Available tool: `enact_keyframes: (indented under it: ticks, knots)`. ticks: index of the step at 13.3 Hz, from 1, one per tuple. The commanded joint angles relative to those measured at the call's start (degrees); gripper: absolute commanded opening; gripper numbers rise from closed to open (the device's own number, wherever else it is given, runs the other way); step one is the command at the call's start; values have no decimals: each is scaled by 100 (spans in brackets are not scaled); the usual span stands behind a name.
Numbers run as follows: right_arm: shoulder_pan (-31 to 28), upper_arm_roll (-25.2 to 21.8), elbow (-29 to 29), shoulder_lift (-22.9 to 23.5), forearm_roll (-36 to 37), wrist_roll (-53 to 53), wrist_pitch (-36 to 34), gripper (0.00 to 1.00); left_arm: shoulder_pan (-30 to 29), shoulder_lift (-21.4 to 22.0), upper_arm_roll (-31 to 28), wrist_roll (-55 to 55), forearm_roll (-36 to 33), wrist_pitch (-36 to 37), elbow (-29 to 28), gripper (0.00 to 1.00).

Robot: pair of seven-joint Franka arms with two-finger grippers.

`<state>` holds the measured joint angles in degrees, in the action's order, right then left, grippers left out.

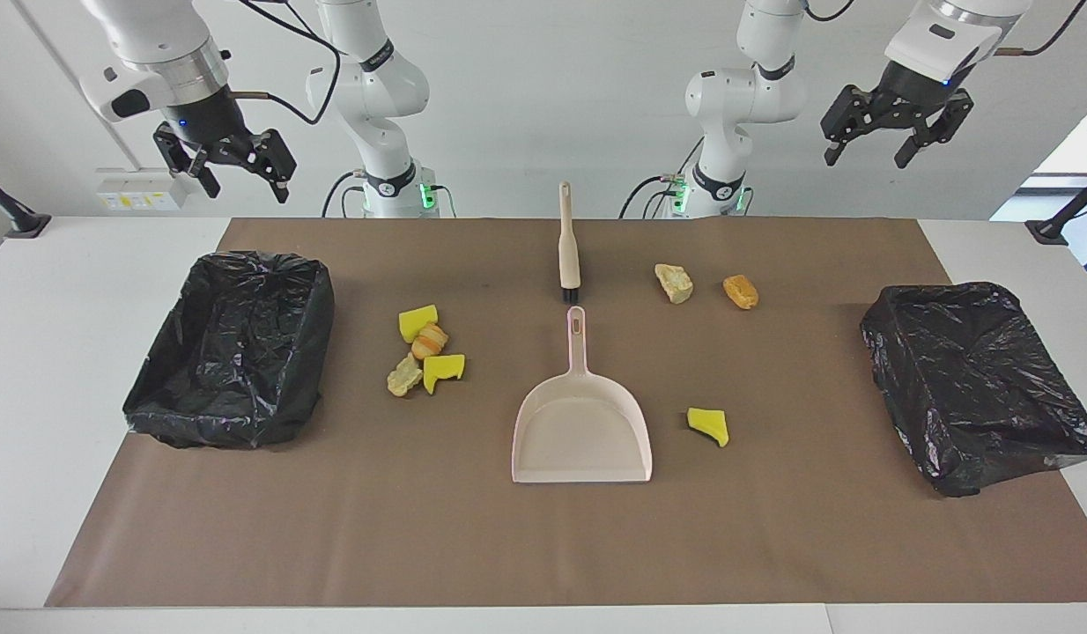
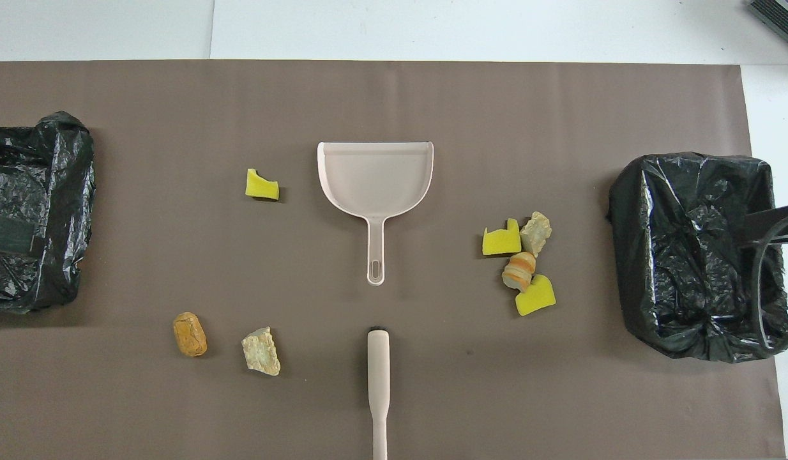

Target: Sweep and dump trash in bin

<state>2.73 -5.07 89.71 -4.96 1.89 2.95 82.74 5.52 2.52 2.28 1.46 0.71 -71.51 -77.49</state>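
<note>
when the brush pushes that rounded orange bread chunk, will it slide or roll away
The orange bread chunk looks rounded and oval, so it may roll or veer rather than slide. It seems small and probably light, so the brush could flick it. It lies alone, nothing stopping it.

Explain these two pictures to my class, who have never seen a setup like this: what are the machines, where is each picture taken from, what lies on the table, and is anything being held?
The white machines are two robot arms, each ending in a two-fingered hand. One picture faces the robots from across the table; the other looks down from above their own end, so the sides are swapped.

The left hand and the right hand both hang open in the air, holding nothing.

On the brown mat lie a beige dustpan and, nearer the robots, a brush. Seven small pieces of trash are scattered about: four clustered toward the right arm's end, three toward the left arm's. At each end stands a bin lined with a black bag, the other here.

Nothing has been swept yet.
</note>
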Motion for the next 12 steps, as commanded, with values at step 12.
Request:
enact_keyframes:
  ticks: [12]
  knots:
    - [202, 24, 101, 547, 92, 469, 225, 100, 2645, 1470, 194, 2269, 210, -2971, -4315, 100]
